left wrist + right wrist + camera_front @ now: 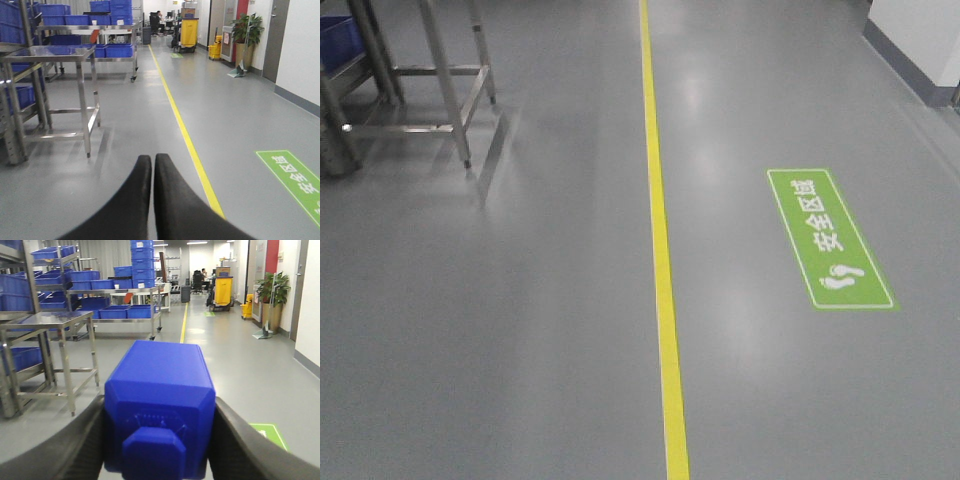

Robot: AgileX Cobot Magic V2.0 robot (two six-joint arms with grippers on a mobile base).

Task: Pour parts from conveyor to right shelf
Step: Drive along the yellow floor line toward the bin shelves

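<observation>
While the base sits out on open floor, I've got the blue bin (160, 385) clamped btwn the fingers of the right gripper (161, 405). Its moulded end faces the wrist cam, so I can't see inside or tell whether parts are in it. Left gripper (152, 161) is held level, pointing forward, w/ both fingers pressed together, nothing in them. Front cam shows only grey floor, the yellow line (660, 240), a green safety sign (830, 240), and the legs of a steel table (50, 52) off to the left. No conveyor in any view, and I can't say which rack is the right shelf. My read: pickup looks done and we're mid-transit; the approach to the shelf and the pour itself are left to do.
</observation>
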